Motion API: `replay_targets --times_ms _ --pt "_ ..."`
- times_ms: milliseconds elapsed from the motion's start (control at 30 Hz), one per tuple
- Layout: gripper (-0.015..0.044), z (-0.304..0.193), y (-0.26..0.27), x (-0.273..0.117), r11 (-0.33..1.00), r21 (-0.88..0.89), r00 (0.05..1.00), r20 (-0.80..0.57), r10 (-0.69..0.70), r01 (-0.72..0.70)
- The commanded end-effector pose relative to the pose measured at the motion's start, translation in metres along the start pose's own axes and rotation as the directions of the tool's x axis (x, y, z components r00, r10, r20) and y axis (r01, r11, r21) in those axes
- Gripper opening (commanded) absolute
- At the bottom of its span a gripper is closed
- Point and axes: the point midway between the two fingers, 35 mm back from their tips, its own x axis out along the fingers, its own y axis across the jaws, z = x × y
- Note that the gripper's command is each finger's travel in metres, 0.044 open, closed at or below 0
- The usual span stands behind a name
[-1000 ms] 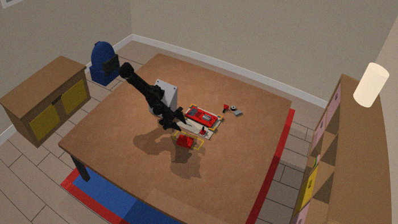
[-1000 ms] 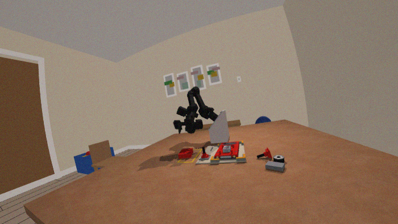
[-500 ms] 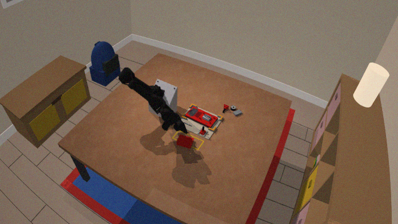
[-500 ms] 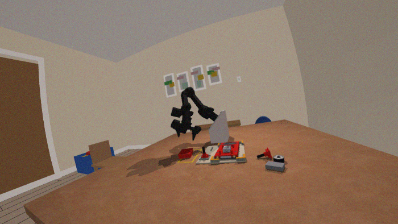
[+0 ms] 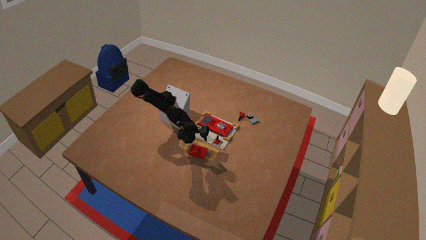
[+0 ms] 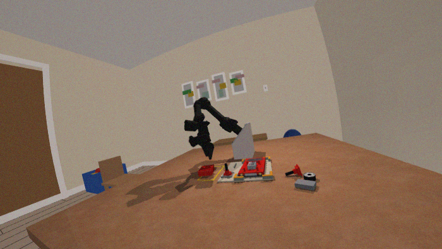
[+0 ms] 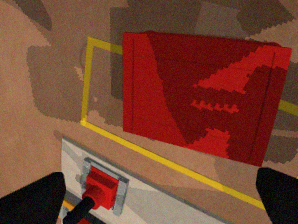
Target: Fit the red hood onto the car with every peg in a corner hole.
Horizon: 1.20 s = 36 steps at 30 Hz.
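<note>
The red hood point(image 5: 198, 151) point(image 6: 206, 170) point(image 7: 200, 100) lies on the table, its smooth outer face seemingly up, partly over the yellow outline point(image 5: 215, 155) point(image 7: 87, 80). Its corner holes cannot be made out. The red chassis point(image 5: 227, 132) point(image 6: 261, 165) sits in the jig, with the grey engine block point(image 5: 221, 125) point(image 6: 251, 165) on its deck; the pegs are too small to tell. My gripper point(image 5: 198, 140) point(image 6: 209, 155) point(image 7: 161, 180) is open and empty. It hangs above the table near the hood, pointing down, with the hood ahead of its fingers in the wrist view.
A red piece with a black stem point(image 5: 216, 141) point(image 6: 227, 172) point(image 7: 102, 185) stands on the jig plate point(image 7: 150, 202), between hood and chassis. Beyond the jig lie a red-and-black part point(image 5: 241, 114) point(image 6: 297, 170), a small wheel point(image 5: 249, 116) point(image 6: 309, 176) and a grey block point(image 5: 254, 120) point(image 6: 305, 184).
</note>
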Motion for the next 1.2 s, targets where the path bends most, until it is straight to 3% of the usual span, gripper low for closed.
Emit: replay_targets --times_ms 0,133,267,1167 --pt "0.0440 0.008 0.010 0.002 0.653 -0.735 0.965 0.008 -0.261 0.183" --pt "0.0440 0.014 0.014 0.000 0.351 -0.919 0.932 0.047 -0.360 0.182" --pt "0.0440 0.019 0.019 -0.002 0.074 -0.988 0.899 0.091 -0.429 0.135" --pt "0.0440 0.021 0.017 0.000 0.060 -0.989 0.897 0.093 -0.432 0.132"
